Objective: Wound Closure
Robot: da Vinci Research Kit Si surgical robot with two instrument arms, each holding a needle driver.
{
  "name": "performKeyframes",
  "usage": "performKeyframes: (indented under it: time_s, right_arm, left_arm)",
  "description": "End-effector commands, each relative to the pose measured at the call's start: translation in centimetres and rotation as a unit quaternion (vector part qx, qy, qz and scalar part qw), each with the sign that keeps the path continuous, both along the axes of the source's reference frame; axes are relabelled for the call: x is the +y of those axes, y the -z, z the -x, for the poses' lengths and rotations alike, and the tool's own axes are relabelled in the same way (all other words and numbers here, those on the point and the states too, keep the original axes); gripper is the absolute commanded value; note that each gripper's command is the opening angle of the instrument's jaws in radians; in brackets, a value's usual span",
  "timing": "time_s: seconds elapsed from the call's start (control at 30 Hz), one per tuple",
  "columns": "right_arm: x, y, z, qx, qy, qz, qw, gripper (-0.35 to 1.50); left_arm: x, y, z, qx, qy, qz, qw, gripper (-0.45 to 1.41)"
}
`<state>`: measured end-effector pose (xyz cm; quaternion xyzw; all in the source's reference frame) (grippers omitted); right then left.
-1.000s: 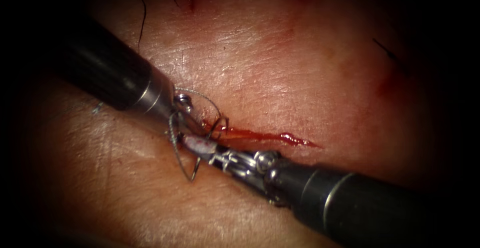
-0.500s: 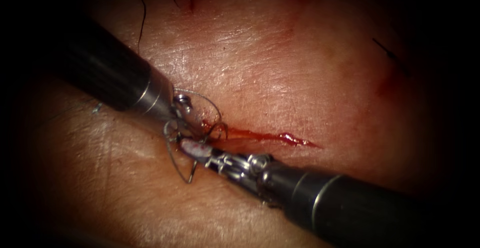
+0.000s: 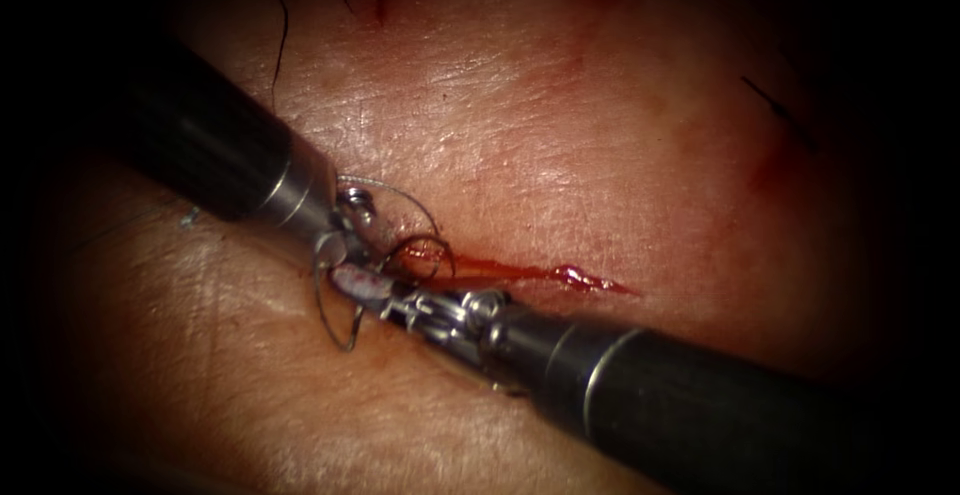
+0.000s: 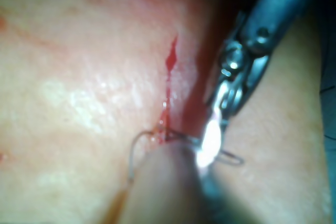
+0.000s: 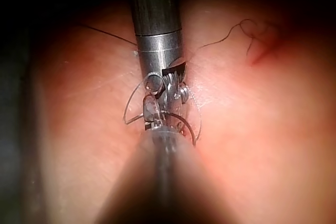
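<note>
The cut [image 3: 520, 273] runs across the tissue [image 3: 560, 135] with red fluid [image 3: 580, 277] along it. My right tool [image 3: 358, 283] comes in from the lower right, and its jaws are shut on the curved needle [image 3: 320, 300] just left of the cut's left end. The needle's free arc bows up and to the right over the tissue. In the left wrist view the needle [image 4: 233, 157] passes above the cut's end [image 4: 167, 132], next to the right tool [image 4: 212, 140]. My left tool [image 3: 345, 240] touches the same spot from the upper left. Thin thread [image 3: 400, 193] curls above the tips.
A dark strand of thread [image 3: 283, 25] lies on the tissue at the upper left, and a short dark mark [image 3: 770, 100] at the upper right. In the right wrist view thread [image 5: 220, 38] trails to a red spot [image 5: 262, 51] beyond the left tool [image 5: 155, 106].
My right tool has slid left along the cut's lower edge, carrying the needle's arc left with it. The left tool has edged slightly left and up.
</note>
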<state>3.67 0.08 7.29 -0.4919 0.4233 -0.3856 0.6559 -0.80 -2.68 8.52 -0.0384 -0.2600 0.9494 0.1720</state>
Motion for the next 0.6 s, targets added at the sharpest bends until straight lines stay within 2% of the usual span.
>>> performKeyframes:
  time_s: [0.03,0.1,0.17,0.3,0.43,0.6]
  right_arm:
    - [-0.12,0.01,0.07,0.004,-0.015,-0.009,1.0,-0.35]
    - [-0.18,0.02,0.27,0.019,-0.039,-0.029,0.999,-0.35]
    - [-0.2,0.01,0.36,0.033,-0.049,-0.041,0.997,-0.35]
    - [-0.16,-0.04,0.35,0.077,-0.068,-0.085,0.991,-0.35]
    - [-0.22,-0.11,0.45,0.09,-0.074,-0.108,0.987,-0.35]
    - [-0.27,-0.31,0.42,0.104,-0.071,-0.128,0.984,-0.35]
  left_arm:
    - [-0.09,-0.05,0.0,0.001,0.0,-0.002,1.0,0.1]
    - [-0.09,-0.06,0.01,0.001,0.0,-0.002,1.0,0.12]
    - [-0.07,-0.06,0.03,0.002,0.001,-0.002,1.0,0.12]
    - [-0.09,-0.06,0.06,0.002,0.002,-0.002,1.0,0.09]
    - [-0.1,-0.03,-0.01,0.002,0.001,-0.003,1.0,0.12]
    - [-0.07,0.03,-0.03,0.0,0.006,-0.007,1.0,0.09]
